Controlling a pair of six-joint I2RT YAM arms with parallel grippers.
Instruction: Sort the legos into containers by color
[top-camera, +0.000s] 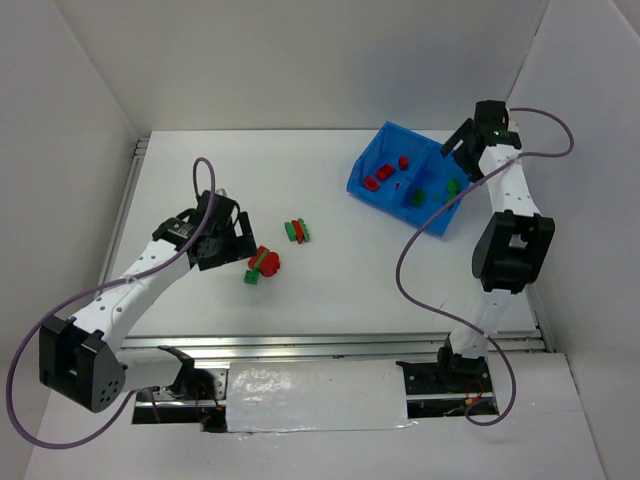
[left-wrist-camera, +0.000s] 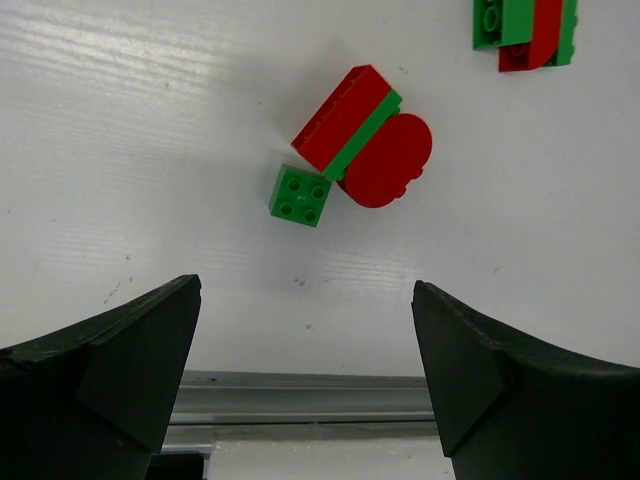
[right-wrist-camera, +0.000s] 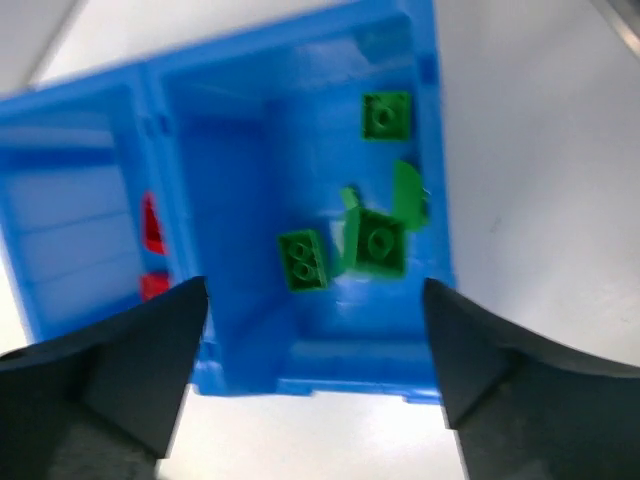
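Observation:
The blue bin (top-camera: 364, 170) stands at the far right. Its left compartment holds red bricks (top-camera: 384, 172); its right compartment holds green bricks (top-camera: 419, 197), seen close in the right wrist view (right-wrist-camera: 376, 240). My right gripper (top-camera: 462, 142) is open and empty over the bin's far edge (right-wrist-camera: 330, 380). On the table lie a small green brick (left-wrist-camera: 300, 195), a red-and-green stack (left-wrist-camera: 345, 120) and a rounded red brick (left-wrist-camera: 388, 165); another stack (top-camera: 296, 231) lies farther right. My left gripper (top-camera: 232, 243) is open and empty just left of them.
A metal rail (top-camera: 330, 345) runs along the table's near edge, close behind the left fingers (left-wrist-camera: 110, 370). White walls enclose the table. A purple cable (top-camera: 420, 250) hangs from the right arm near the bin's corner.

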